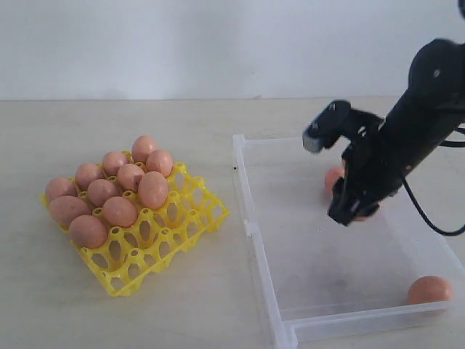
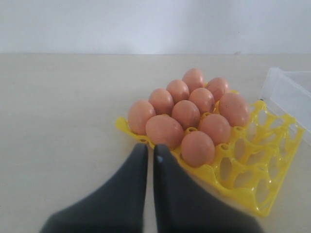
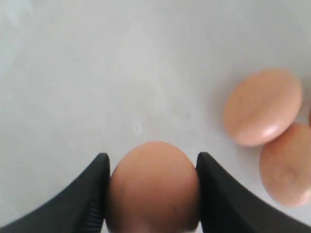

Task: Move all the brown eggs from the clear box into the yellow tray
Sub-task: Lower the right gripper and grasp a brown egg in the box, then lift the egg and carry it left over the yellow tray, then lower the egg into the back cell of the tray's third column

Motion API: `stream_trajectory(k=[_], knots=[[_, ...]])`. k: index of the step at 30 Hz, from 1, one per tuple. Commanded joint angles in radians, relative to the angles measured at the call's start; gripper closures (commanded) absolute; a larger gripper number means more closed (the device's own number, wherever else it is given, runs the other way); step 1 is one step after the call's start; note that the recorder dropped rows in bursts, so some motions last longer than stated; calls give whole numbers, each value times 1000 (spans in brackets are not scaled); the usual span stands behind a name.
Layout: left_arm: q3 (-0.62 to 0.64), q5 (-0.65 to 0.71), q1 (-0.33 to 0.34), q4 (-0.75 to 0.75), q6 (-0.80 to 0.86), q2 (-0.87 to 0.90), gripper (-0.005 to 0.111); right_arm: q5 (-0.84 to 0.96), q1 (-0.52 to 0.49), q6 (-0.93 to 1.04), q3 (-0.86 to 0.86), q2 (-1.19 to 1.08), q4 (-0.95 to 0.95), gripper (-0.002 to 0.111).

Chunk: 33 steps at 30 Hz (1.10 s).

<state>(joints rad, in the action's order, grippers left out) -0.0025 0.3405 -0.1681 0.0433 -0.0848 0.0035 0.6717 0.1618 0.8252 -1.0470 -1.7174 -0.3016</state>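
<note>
I count eleven brown eggs (image 1: pixel 120 211) seated in the yellow tray (image 1: pixel 196 225), which stands on the tabletop (image 1: pixel 43 305) just beside the left wall of the clear box (image 1: pixel 251 218). They fill the cups on the side away from the box; the cups nearest the box are bare.

My right tool (image 3: pixel 152 158) is down inside the box, toward its far side, with its two fingers pinching one egg (image 3: pixel 153 194) between them. I cannot tell whether that egg has left the floor of the box yet. Two more eggs (image 3: pixel 262 107) lie touching each other close beside it, and a lone egg (image 1: pixel 429 289) rests in the box's near right corner.

My left tool (image 2: pixel 150 156) is pressed together with nothing in it, and hangs outside the box, well back from the tray.

So I judge the job well past halfway: eleven moved, four to go counting the one in my grip, unless my arm hides another inside the box.
</note>
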Motion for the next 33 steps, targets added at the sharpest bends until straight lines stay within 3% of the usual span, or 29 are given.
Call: stream_trajectory(k=[1,7,10,12,18,23,26,28,31,33], knots=[[3,-3,-5,-3,-1,-3,103,-56,-2,2,-3,124,-420,108],[3,-3,-5,-3,-1,-3,103,-60,8,244,-1,170,-1002,109],[3,-3,-5,-3,-1,-3,103,-16,72,517,10,170,-1398,109],[3,-3,-5,-3,-1,-3,103,114,113,653,2,155,-1443,109],[3,-3,-5,-3,-1,-3,103,454,139,702,-42,-102,-1443,109],[3,-3,-5,-3,-1,-3,103,401,144,675,-136,-253,-1443,109],[3,-3,-5,-3,-1,-3,103,119,214,688,-170,-199,-1103,109],[3,-3,-5,-3,-1,-3,103,-93,299,611,-172,-163,-764,109],[3,-3,-5,-3,-1,-3,103,-356,422,291,-172,-140,-200,109],[3,-3,-5,-3,-1,-3,103,-539,482,36,-172,-140,78,109]])
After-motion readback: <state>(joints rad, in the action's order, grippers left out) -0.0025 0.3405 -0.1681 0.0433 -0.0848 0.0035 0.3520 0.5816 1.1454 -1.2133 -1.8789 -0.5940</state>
